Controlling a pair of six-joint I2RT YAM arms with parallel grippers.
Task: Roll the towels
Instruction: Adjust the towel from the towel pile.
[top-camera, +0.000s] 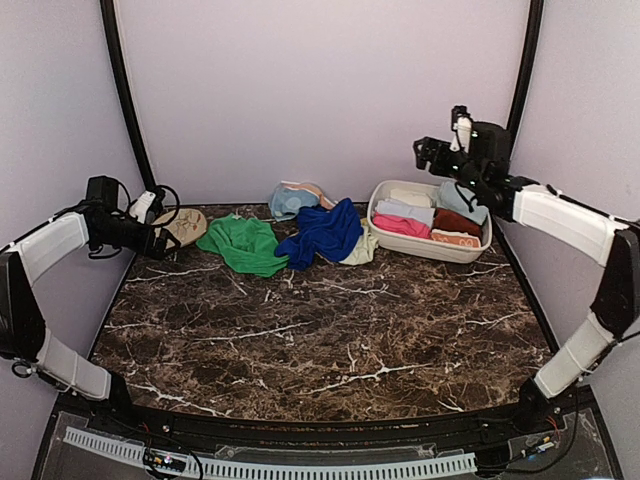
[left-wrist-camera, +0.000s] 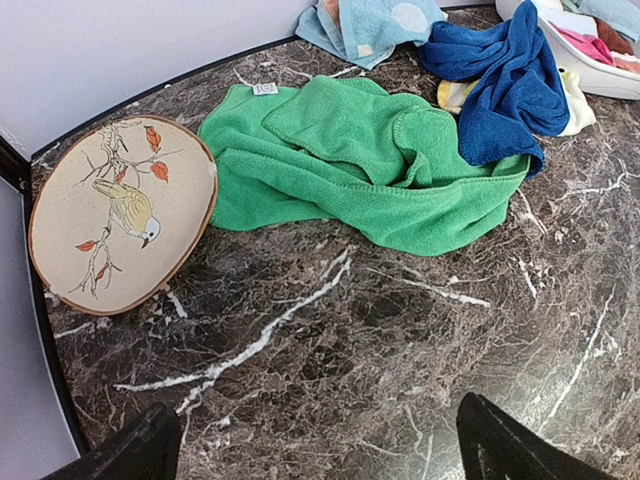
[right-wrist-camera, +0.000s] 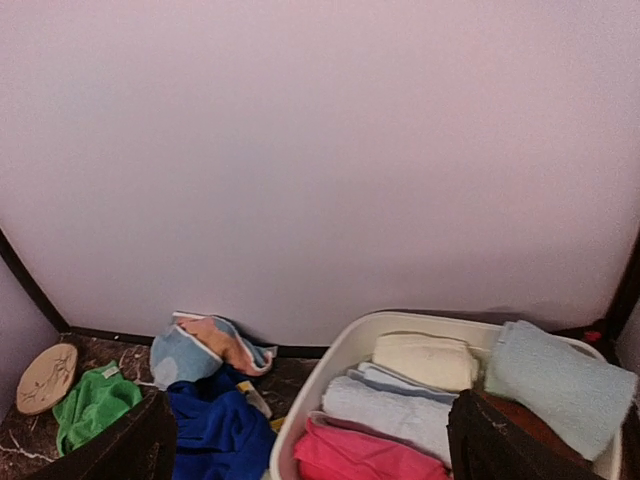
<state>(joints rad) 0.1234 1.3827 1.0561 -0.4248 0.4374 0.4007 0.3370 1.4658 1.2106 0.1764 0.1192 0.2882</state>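
A green towel (top-camera: 243, 244) lies crumpled at the back left of the table, and shows in the left wrist view (left-wrist-camera: 370, 170). A royal blue towel (top-camera: 322, 232) lies heaped to its right, with a light blue towel (top-camera: 292, 198) behind it and a pale yellow-green one (top-camera: 362, 248) partly under it. My left gripper (top-camera: 160, 240) is open and empty, raised over the table left of the green towel, its fingertips (left-wrist-camera: 150, 450) wide apart. My right gripper (top-camera: 432, 152) is open and empty, raised above the basin's back edge.
A white oval basin (top-camera: 430, 245) at the back right holds rolled pink (top-camera: 402, 226), white (top-camera: 410, 197), rust (top-camera: 457, 222) and pale blue towels. A tan round disc with a bird picture (top-camera: 183, 225) lies by the left gripper. Walls close off the back and sides.
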